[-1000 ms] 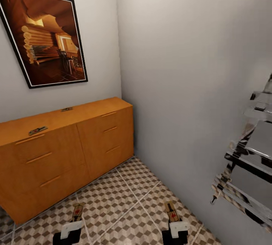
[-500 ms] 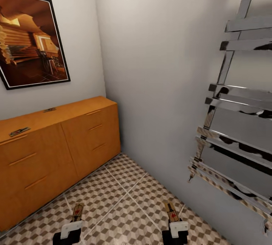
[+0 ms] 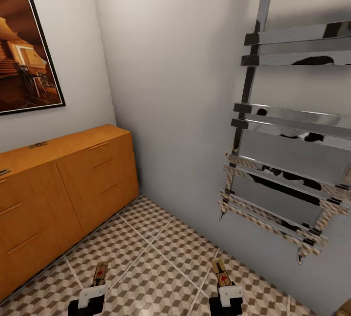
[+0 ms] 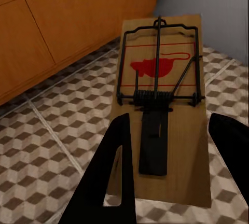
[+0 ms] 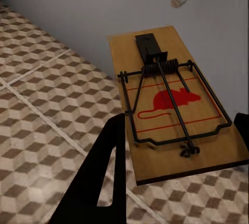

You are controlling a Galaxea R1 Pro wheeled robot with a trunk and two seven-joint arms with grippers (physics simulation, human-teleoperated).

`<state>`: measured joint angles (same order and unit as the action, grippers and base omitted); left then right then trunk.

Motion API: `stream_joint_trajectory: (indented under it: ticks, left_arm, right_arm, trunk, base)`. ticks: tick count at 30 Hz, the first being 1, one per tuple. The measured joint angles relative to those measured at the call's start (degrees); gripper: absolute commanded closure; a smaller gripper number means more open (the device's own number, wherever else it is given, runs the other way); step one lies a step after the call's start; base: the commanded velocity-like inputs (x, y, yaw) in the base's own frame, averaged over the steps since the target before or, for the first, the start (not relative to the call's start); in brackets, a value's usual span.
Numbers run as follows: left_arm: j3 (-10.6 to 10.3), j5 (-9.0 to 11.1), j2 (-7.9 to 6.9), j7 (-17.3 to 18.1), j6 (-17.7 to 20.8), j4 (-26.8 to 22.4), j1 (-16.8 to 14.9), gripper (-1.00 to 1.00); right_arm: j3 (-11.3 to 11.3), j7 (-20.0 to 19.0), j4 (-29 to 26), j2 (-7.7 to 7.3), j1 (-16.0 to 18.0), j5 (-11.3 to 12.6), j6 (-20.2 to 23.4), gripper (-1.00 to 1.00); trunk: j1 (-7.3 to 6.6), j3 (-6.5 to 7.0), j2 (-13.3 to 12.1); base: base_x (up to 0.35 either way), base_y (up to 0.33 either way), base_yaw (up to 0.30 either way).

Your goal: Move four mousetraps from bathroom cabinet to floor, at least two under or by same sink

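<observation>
Left tool clamps tan wooden mousetrap, red mouse print; right tool clamps 2nd mousetrap; cube-patterned tile floor below.

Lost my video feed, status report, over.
Left gripper shut on mousetrap. Right gripper shut on second mousetrap. Two more on cabinet. Towel rail ahead right.

Orange-brown cabinet, brown-and-beige cube-patterned floor, tan mousetrap printed with red mouse.
</observation>
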<state>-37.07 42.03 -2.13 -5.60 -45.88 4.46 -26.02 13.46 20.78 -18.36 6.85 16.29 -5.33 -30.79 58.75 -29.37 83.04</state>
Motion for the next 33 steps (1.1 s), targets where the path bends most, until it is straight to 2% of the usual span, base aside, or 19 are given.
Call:
stream_joint_trajectory:
  ticks: [18, 33]
  left_arm:
    - [0.0, 0.0, 0.0, 0.0, 0.0, 0.0, 0.0, 1.0]
    - [0.0, 0.0, 0.0, 0.0, 0.0, 0.0, 0.0, 1.0]
  right_arm:
    - [0.0, 0.0, 0.0, 0.0, 0.0, 0.0, 0.0, 1.0]
    - [0.0, 0.0, 0.0, 0.0, 0.0, 0.0, 0.0, 1.0]
  trunk:
    - [-0.01, 0.0, 0.0]
    - [-0.02, 0.0, 0.0]
  base:
    - [-0.14, 0.0, -0.258]
    - [-0.04, 0.0, -0.269]
